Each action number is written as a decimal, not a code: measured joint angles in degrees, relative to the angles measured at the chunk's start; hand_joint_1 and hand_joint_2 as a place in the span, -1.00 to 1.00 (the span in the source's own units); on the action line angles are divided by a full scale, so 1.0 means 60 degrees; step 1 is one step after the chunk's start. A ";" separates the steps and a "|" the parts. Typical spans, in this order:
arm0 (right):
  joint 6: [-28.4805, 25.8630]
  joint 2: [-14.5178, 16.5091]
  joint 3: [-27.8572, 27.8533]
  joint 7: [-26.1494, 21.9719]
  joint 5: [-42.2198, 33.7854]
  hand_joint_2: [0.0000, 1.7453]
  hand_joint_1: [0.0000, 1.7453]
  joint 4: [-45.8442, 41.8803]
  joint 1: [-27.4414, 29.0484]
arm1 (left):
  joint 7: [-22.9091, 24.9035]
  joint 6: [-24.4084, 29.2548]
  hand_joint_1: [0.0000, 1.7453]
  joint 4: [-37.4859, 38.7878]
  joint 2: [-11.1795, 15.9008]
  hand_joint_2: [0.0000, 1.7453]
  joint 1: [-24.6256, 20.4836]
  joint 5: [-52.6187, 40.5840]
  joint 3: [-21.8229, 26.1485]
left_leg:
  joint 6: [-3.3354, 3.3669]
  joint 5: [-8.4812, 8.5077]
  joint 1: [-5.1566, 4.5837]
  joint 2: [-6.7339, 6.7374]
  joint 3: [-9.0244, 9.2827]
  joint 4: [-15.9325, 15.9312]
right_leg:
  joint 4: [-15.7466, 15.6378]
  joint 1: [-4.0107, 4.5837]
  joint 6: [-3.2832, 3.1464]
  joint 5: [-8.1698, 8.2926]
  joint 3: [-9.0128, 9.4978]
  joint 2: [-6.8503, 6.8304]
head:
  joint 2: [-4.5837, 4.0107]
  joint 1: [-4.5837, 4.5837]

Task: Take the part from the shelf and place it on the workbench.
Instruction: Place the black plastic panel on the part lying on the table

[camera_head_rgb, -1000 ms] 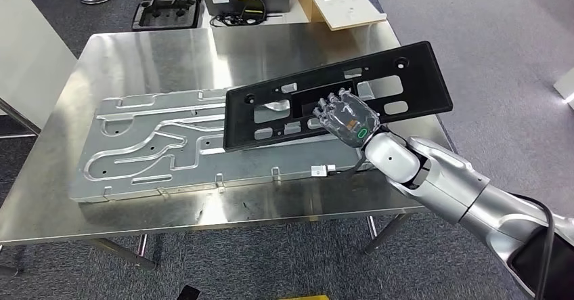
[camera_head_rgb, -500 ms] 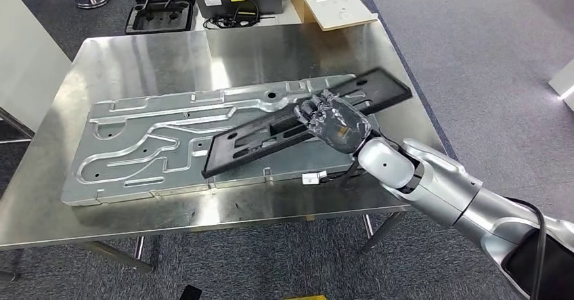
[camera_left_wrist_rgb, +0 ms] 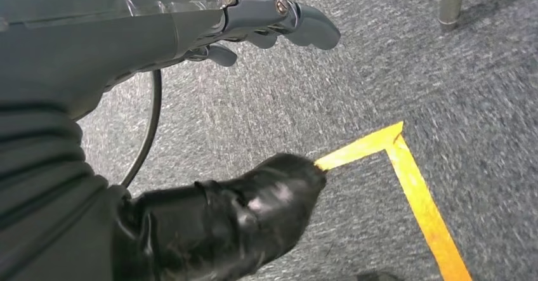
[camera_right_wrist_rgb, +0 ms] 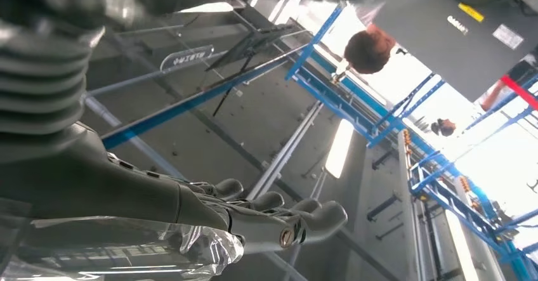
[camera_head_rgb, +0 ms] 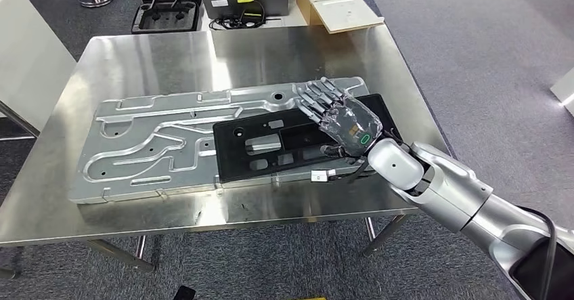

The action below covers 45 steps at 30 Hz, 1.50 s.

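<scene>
The black plastic part, a long flat panel with cut-outs, lies flat on the embossed aluminium plate on the steel workbench. My right hand hovers over the part's right end, back upward. Its fingers are stretched out and spread toward the far side, and its thumb is low by the panel. In the right wrist view that hand has straight fingers with nothing between them. My left hand hangs over the carpet, fingers loosely extended and holding nothing.
An open cardboard box and black trays sit beyond the bench. A white cabinet stands at the left. A small white camera on my right arm shows by the plate's near edge. Yellow floor tape marks the carpet.
The black part went from tilted up in my right hand to lying flat on the aluminium plate. My right hand's fingers have straightened and released it.
</scene>
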 joint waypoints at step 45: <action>-0.1297 0.0011 -0.1857 0.0903 -0.1107 -1.00 -1.00 -0.3249 0.1074 | -0.0097 -0.0192 -1.00 -0.0003 0.0070 -1.00 -0.0101 0.0528 -0.0236 | -0.0264 -0.0991 0.0068 -0.0033 0.0919 0.0124 | -0.0065 0.0010 -0.0219 0.0810 -0.0753 -0.0045 | 0.0000 -0.0034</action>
